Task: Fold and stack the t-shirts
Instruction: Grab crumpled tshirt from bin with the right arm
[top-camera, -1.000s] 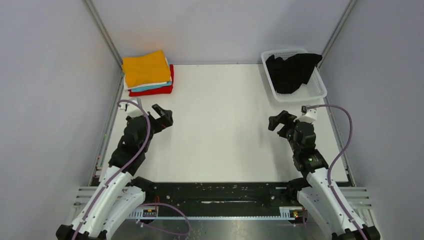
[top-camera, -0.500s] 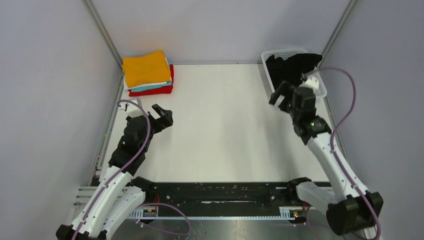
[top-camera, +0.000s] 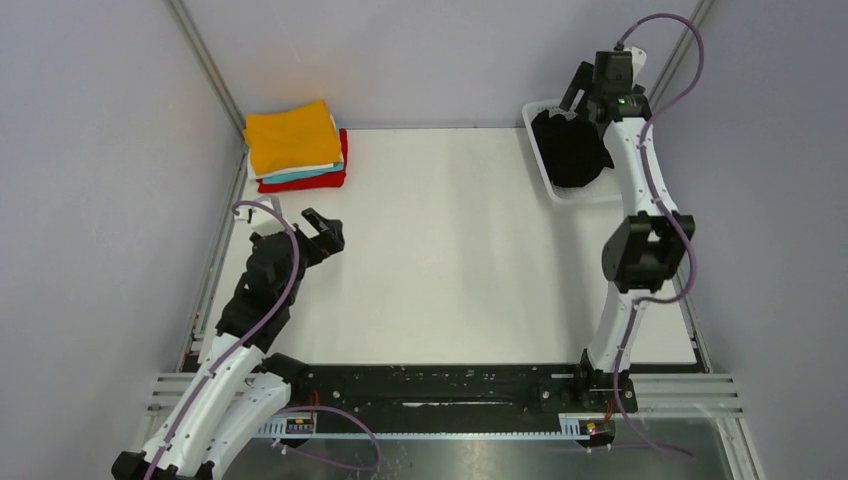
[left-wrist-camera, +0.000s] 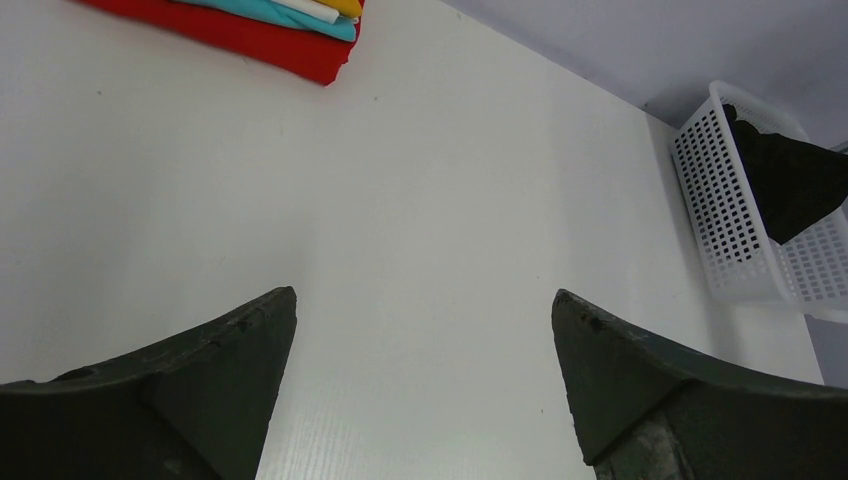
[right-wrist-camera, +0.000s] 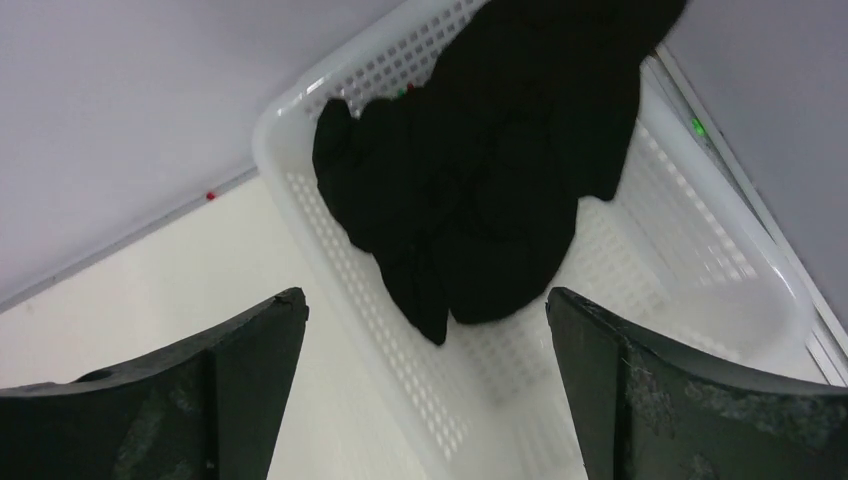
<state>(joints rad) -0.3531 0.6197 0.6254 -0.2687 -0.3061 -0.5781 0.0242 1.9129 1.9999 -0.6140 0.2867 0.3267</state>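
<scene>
The black t-shirt (top-camera: 570, 150) lies crumpled in the white mesh basket (top-camera: 548, 182) at the far right. My right gripper (top-camera: 583, 92) hovers open and empty above the basket; in the right wrist view the black t-shirt (right-wrist-camera: 500, 170) lies ahead of my right gripper (right-wrist-camera: 427, 300), apart from it. A folded stack stands at the far left: orange t-shirt (top-camera: 290, 135) on top, then white, teal (top-camera: 300, 175) and red (top-camera: 335, 178). My left gripper (top-camera: 325, 232) is open and empty over the table, with the stack's red edge (left-wrist-camera: 250, 40) far ahead of it (left-wrist-camera: 425, 300).
The basket (right-wrist-camera: 690, 260) sits against the back right corner by the wall and the frame rail. It also shows in the left wrist view (left-wrist-camera: 730, 230) with the black shirt (left-wrist-camera: 800, 180). The white table (top-camera: 450, 250) lies between the arms.
My right arm has stretched from the middle right of the table out to the far right, over the basket. The left arm has not moved.
</scene>
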